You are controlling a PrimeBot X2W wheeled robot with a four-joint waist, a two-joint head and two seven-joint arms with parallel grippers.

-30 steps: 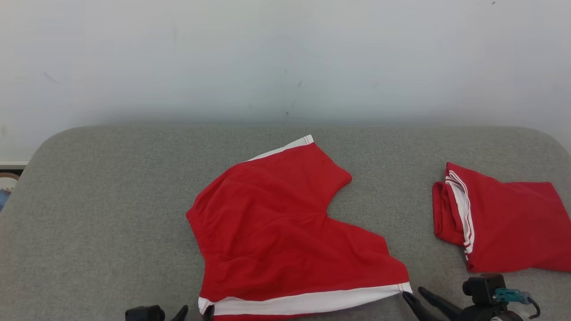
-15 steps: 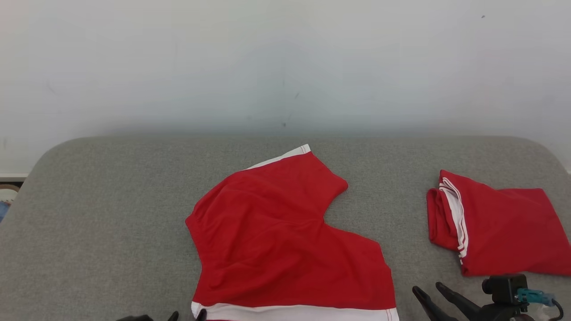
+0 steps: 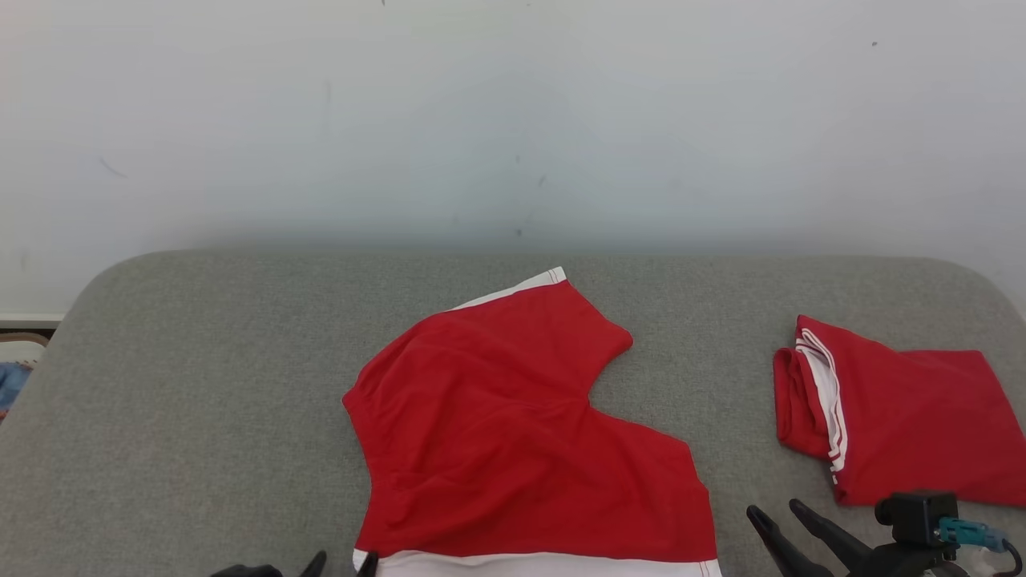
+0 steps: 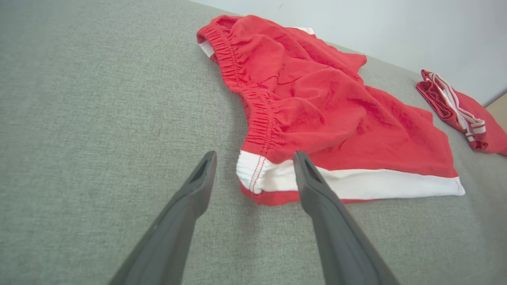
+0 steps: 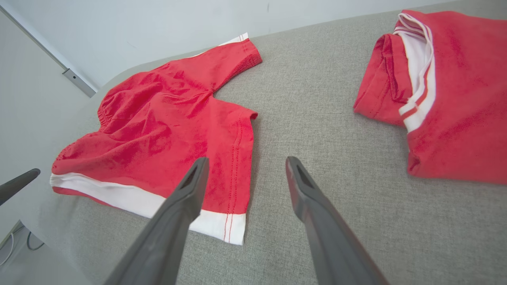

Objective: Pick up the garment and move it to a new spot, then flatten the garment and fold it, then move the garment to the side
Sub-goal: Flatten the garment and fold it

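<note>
Grey padded table [image 3: 200,385], pale wall [image 3: 513,120] behind. Two grippers, both spread wide, holding nothing: left gripper [image 4: 253,156] at the white-banded near-left corner of the red shorts [image 3: 513,433], right gripper [image 5: 244,160] just off their near-right corner. Two red garments total: shorts lie spread out mid-table, one folded red garment [image 3: 914,417] well apart on the right.

— Behind?
— Pale bluish-white wall [image 3: 513,120], plain, flecked with a few small dark scuffs.
— In front?
— Grey fabric-covered padded surface [image 3: 200,361], wide, with rounded far corners.
— Light?
— Soft and even; faint shadow along the back edge. Pale skirting strip [image 3: 28,319] far left.
</note>
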